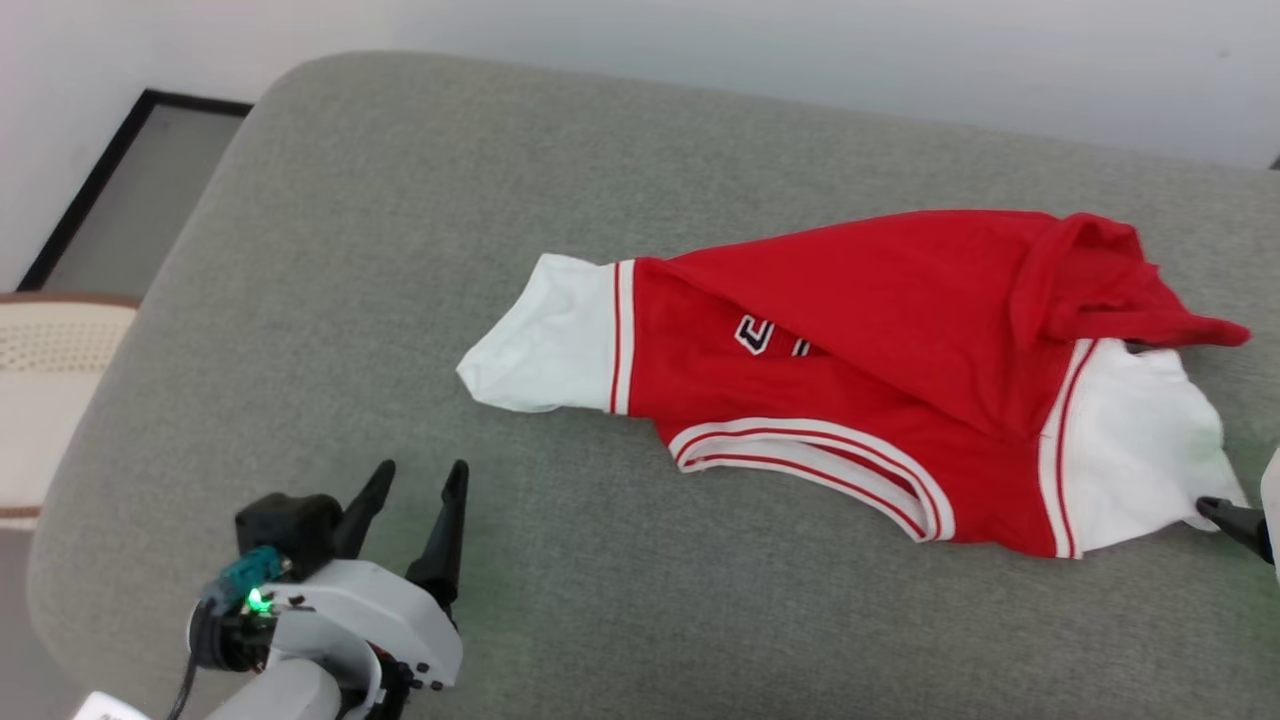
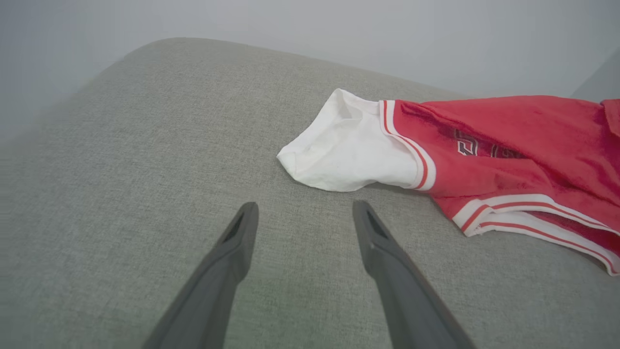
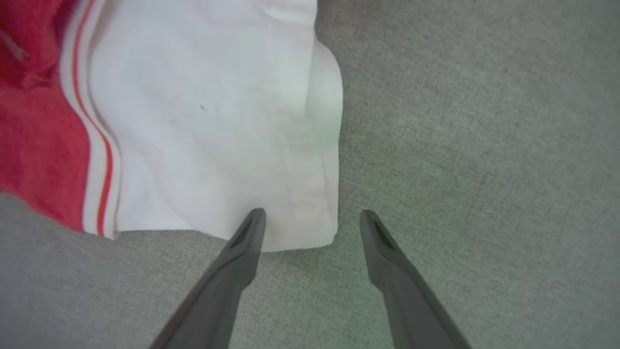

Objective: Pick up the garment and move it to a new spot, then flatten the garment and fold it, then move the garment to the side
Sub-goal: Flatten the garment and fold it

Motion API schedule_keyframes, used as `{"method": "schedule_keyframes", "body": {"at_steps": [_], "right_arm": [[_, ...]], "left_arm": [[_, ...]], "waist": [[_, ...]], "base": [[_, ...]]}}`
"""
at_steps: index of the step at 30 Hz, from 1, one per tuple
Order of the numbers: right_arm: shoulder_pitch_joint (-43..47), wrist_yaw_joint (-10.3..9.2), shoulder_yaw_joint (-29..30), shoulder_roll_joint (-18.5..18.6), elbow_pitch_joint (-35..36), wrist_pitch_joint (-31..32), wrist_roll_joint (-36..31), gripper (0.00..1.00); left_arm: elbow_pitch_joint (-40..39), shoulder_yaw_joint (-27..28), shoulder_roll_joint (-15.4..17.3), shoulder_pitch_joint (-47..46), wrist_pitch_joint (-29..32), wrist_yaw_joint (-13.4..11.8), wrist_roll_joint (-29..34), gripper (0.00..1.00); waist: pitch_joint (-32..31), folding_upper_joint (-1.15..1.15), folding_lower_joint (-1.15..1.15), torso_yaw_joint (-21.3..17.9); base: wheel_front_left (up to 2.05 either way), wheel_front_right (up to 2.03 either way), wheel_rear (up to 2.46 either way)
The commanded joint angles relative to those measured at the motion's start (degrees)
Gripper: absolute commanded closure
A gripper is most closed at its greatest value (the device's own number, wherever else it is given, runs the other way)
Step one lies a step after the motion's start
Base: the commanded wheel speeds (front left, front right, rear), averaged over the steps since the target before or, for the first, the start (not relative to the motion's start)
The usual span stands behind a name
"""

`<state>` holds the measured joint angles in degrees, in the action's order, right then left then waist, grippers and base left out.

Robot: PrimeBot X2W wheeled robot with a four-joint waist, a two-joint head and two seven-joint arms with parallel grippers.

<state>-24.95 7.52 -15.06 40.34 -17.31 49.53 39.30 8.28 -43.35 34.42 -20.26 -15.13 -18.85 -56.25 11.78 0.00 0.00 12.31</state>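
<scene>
Grey padded surface (image 1: 400, 250), pale wall (image 1: 800, 50) behind. I see the garment (image 1: 850, 330) lying crumpled on the surface's right half, red body folded over itself, white ends out. My right gripper (image 3: 312, 212) is spread wide and empty, straddling the hem corner of one sleeve (image 3: 208, 121); contact unclear. My left gripper (image 1: 422, 468) is wide and empty too, near the other sleeve (image 2: 348, 150) but apart.

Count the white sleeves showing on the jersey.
2. The left-end sleeve lies ahead of the open left pincer; the right-end sleeve lies by the open right pincer. The jersey is bunched, so folds may hide some fabric.
</scene>
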Motion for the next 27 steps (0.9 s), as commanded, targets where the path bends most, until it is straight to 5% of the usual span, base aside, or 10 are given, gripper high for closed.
{"method": "schedule_keyframes", "body": {"at_steps": [1,10,11,12,14,22,27], "right_arm": [[-0.7,-0.06,-0.3,0.2,-0.6,0.4,-0.2,0.00],[-0.5,-0.05,-3.3,-1.4,-4.5,2.2,-0.6,0.00],[-0.7,-0.05,-3.4,-1.4,-4.6,2.1,-0.8,0.18],[-0.8,-0.05,-3.9,-1.4,-4.5,2.0,-1.0,0.55],[-1.2,-0.05,-4.3,-1.3,-4.5,1.9,-0.9,1.00],[-4.2,-0.06,-5.2,-1.8,-4.5,0.5,-1.5,1.00],[-7.0,-0.06,-7.0,-2.8,-4.5,0.8,-1.8,1.00]], "left_arm": [[-0.7,0.8,0.0,0.8,0.0,-0.4,0.6,0.00],[-3.1,5.0,-0.4,3.7,0.0,0.3,1.7,0.00],[-2.9,5.2,-0.3,3.7,0.0,0.6,1.7,0.00],[-2.7,5.2,-0.2,3.3,0.0,1.0,1.6,0.00],[-2.2,5.3,0.5,1.6,0.6,2.0,1.5,0.00],[3.0,4.4,3.7,-11.3,10.8,7.4,1.8,0.00],[11.7,4.7,1.5,-20.0,23.0,13.4,-5.2,0.00]], "waist": [[0.8,0.00,0.00,0.9],[2.2,0.00,0.00,1.3],[2.3,0.00,0.00,1.3],[2.4,0.00,0.00,1.2],[2.6,0.00,0.00,1.1],[4.3,0.00,0.00,0.0],[5.8,0.00,0.00,-1.8]], "base": [[0.00,0.00,0.00],[0.00,0.00,0.00],[0.00,0.00,0.00],[0.00,0.00,0.00],[0.00,0.00,0.00],[0.00,0.00,0.00],[0.00,0.00,0.00]]}}
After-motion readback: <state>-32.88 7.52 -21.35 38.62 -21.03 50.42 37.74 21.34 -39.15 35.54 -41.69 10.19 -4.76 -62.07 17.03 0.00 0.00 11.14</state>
